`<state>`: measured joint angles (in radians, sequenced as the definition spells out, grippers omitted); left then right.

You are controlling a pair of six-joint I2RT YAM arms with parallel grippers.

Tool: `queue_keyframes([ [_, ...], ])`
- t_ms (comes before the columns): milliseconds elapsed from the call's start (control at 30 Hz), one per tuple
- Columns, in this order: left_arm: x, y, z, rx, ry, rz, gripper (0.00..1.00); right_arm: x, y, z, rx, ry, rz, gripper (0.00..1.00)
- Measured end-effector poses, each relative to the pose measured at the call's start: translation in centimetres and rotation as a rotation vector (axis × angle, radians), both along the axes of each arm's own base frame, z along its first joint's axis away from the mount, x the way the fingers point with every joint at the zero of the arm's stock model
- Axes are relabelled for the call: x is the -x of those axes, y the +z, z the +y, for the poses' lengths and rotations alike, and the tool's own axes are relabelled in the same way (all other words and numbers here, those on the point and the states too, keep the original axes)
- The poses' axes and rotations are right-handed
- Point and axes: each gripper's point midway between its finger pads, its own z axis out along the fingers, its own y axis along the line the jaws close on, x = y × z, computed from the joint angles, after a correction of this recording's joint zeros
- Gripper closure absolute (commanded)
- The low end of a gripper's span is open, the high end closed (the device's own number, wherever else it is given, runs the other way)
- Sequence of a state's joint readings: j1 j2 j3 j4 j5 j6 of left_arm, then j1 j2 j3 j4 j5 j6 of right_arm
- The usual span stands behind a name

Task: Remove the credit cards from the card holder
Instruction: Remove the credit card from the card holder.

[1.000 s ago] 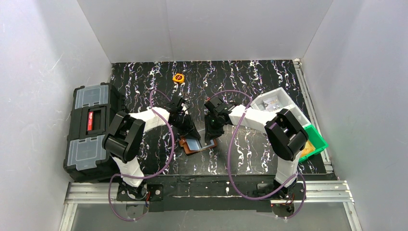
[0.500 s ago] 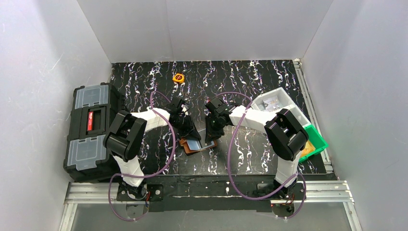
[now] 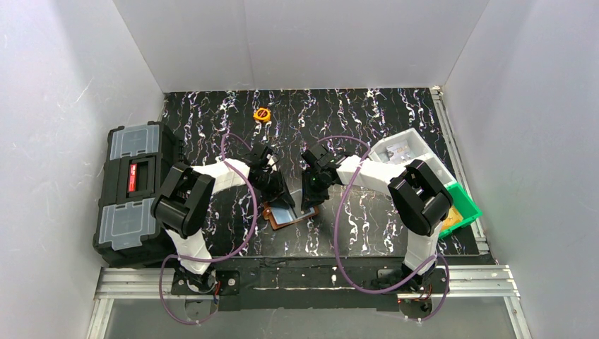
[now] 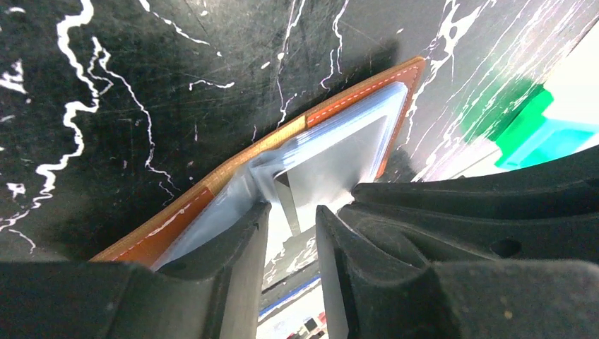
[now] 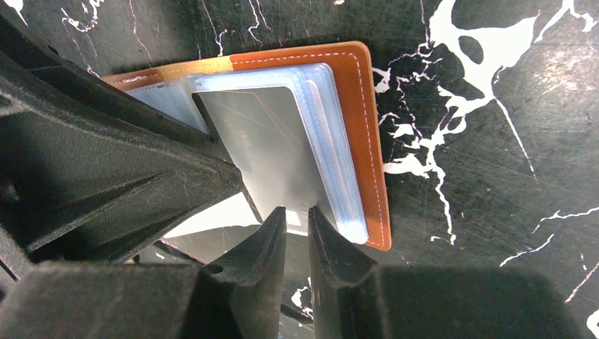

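The small brown leather card holder point(image 3: 288, 214) lies opened flat on the black white-veined table point(image 3: 367, 113), between the two arms. No card lies loose on the table, so by my reading nothing has been taken out yet. A silvery-grey credit card point(image 5: 275, 148) lies on top of the stack of clear pale-blue pockets point(image 5: 339, 176), apparently partly drawn out. The right gripper point(image 5: 297, 215) has its jaws narrowly apart astride that card's near edge; I cannot tell whether they pinch it. The left gripper point(image 4: 291, 212) bears on the other leaf with a small gap between its jaws, and its hold is equally unclear. Every card remains to be extracted
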<state>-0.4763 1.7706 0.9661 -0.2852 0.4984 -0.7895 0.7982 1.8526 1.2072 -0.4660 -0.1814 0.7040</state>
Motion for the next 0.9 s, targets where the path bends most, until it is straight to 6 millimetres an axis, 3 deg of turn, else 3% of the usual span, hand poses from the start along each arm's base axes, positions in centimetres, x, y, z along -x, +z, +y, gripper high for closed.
queue_keyframes([
  [233,0.0,0.0,0.2,-0.025,-0.017,-0.010,0.69,0.0,0.0,0.0,0.002,-0.010,0.004,0.75],
  [533,-0.1,-0.1,-0.5,0.035,0.004,-0.015,0.84,0.3,-0.1,0.0,-0.001,-0.012,0.018,0.76],
  [900,-1.1,0.1,-2.0,0.140,0.029,-0.051,0.88,0.9,-0.2,0.3,-0.020,-0.005,0.056,0.76],
])
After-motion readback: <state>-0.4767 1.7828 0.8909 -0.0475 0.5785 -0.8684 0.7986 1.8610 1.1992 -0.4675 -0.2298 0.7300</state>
